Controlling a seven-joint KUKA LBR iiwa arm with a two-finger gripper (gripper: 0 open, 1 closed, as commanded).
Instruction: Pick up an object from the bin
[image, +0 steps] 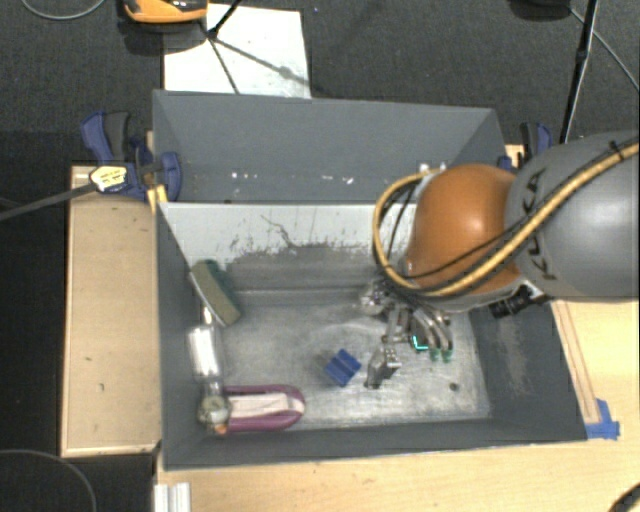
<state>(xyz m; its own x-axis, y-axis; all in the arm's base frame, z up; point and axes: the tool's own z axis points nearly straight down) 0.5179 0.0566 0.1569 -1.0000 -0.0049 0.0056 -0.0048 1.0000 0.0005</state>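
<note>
My gripper (380, 372) hangs low over the bin floor right of centre, its fingertips close to the floor with nothing showing between them. A small blue block (342, 368) lies just left of the fingertips, apart from them. Further left, a purple and white oblong thing (264, 409) lies along the front wall.
A clear tube-like thing (206, 356) stands against the left wall. A grey-green rectangular sponge-like block (215, 291) leans at the back left. A tiny dark speck (453, 385) lies to the gripper's right. The arm with its orange cover hangs over the bin's right half.
</note>
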